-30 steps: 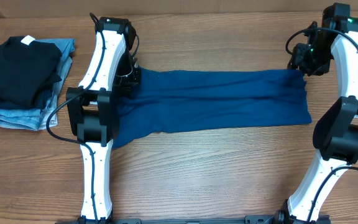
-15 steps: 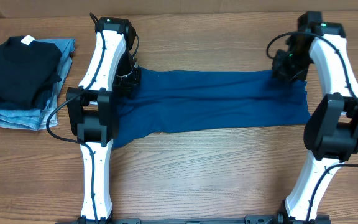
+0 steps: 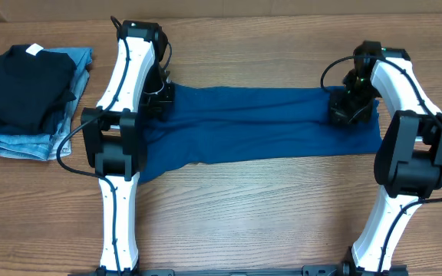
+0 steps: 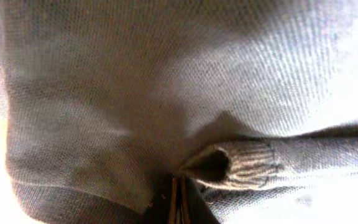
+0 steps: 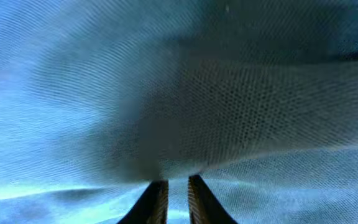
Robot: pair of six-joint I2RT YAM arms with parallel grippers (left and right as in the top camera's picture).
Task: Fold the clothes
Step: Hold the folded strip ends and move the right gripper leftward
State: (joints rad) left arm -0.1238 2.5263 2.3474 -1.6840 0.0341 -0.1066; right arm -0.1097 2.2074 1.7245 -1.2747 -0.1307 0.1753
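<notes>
The clothes [image 3: 259,123], one teal-blue shirt, lie as a long band across the middle of the table. My left gripper [image 3: 159,103] sits at the band's left end, near its far edge. In the left wrist view its jaws [image 4: 179,202] are pressed together with the fabric bunched round them and a ribbed cuff [image 4: 235,165] beside them. My right gripper [image 3: 347,111] is down on the band's right end. Its fingers [image 5: 177,199] stand almost together, with cloth in the narrow gap and a fold just beyond the tips.
A black folded garment [image 3: 25,84] with a white tag rests on light-blue jeans [image 3: 10,142] at the table's far left. Bare wood runs along the table's near side, between the two arm bases.
My right gripper has come in from the shirt's far right corner, leftward and down onto the fabric, and its jaws have narrowed. The left arm has not moved.
</notes>
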